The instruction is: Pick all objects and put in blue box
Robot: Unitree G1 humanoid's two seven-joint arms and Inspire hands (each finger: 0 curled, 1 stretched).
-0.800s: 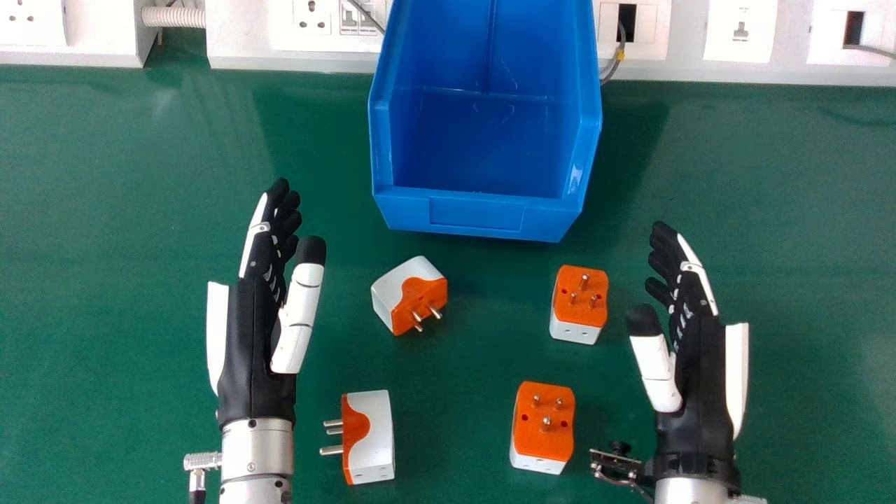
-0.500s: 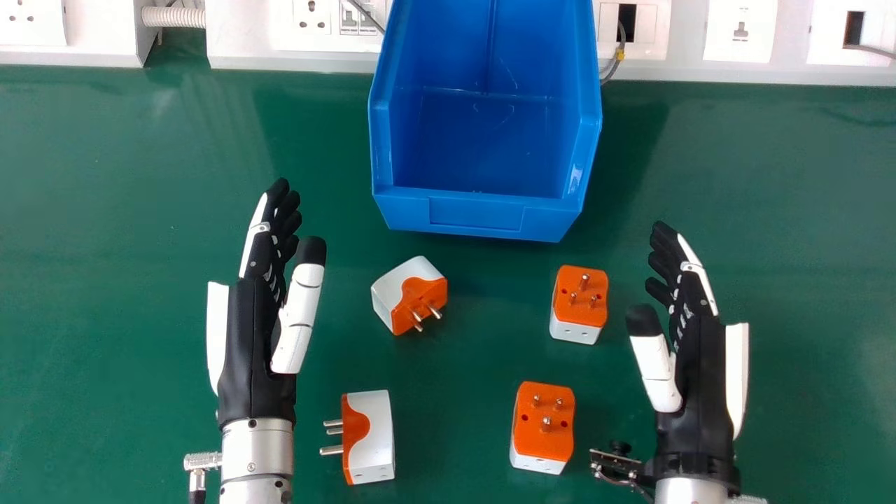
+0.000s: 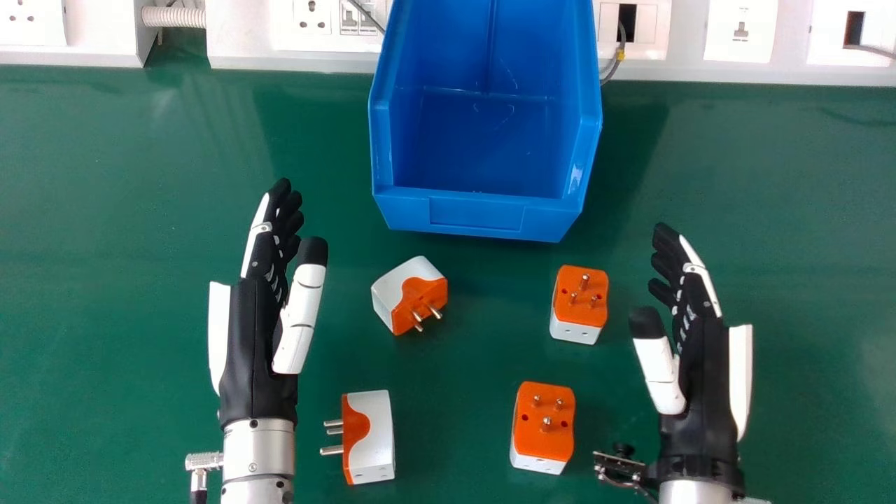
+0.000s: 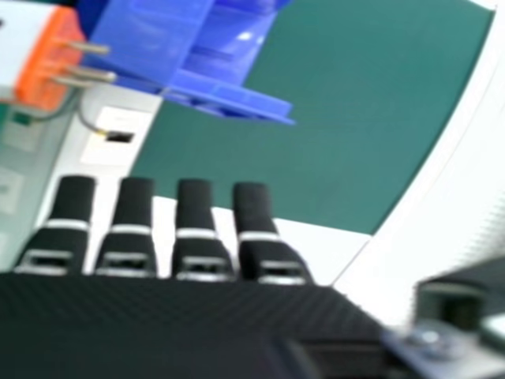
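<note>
The left hand (image 3: 253,336) is released, w/ fingers straight, over the L side of the green table (image 3: 105,210); the right hand (image 3: 702,357) is likewise released, over the R side. Btwn them I see four orange-white plugs: the far-L plug (image 3: 406,294) w/ pins toward the robot, the far-R plug (image 3: 578,308) & the near-R plug (image 3: 542,437) w/ pins up, the near-L plug (image 3: 371,437) w/ pins toward L. The blue box (image 3: 476,213) stands beyond them, approx. in the middle, nr the white socket strip (image 3: 238,42).
</note>
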